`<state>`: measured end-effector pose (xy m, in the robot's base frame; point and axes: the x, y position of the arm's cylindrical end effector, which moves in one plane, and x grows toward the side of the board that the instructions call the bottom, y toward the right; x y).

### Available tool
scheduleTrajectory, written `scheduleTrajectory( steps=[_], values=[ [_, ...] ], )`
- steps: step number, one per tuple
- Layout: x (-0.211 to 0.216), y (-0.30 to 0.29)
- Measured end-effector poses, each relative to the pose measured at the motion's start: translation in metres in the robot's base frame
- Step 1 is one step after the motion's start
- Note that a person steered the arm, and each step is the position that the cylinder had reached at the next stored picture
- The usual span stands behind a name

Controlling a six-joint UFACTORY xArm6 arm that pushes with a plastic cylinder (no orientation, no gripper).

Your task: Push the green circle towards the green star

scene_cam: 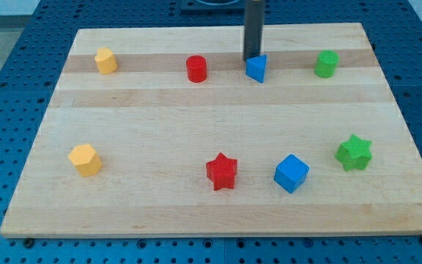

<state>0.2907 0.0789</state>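
The green circle (326,64) stands near the view's top right of the wooden board (218,125). The green star (354,152) lies at the right side, well below the circle. My tip (252,58) is at the end of the dark rod that comes down from the view's top centre. It sits just at the upper left edge of a blue triangular block (256,68), about a hundred pixels to the left of the green circle.
A red cylinder (196,68) and a yellow block (105,60) are in the top row. A yellow block (85,159), a red star (221,171) and a blue cube (291,173) are in the bottom row.
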Motion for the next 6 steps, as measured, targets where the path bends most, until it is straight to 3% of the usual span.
scheduleTrajectory(
  steps=[1, 5, 6],
  values=[
    [0.009, 0.079],
    [0.007, 0.128],
    [-0.019, 0.172]
  ],
)
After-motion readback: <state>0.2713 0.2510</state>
